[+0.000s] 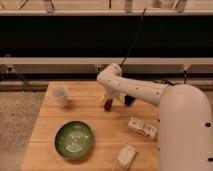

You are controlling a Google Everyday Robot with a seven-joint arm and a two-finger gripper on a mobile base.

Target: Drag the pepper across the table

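Observation:
The pepper (107, 105) is a small dark red piece lying on the light wooden table (47, 125), near the middle of its far half. My gripper (107, 101) points down right over it, at the end of the white arm (135, 91) that reaches in from the right. The gripper stands open around the pepper's top, and whether it touches the pepper I cannot tell. Most of the pepper shows below the gripper.
A white cup (60, 95) stands at the far left. A green bowl (74, 140) sits at the front left. Two white packets (141, 126) (126, 155) lie at the front right. A dark object (129, 100) shows under the arm. A dark rail runs behind the table.

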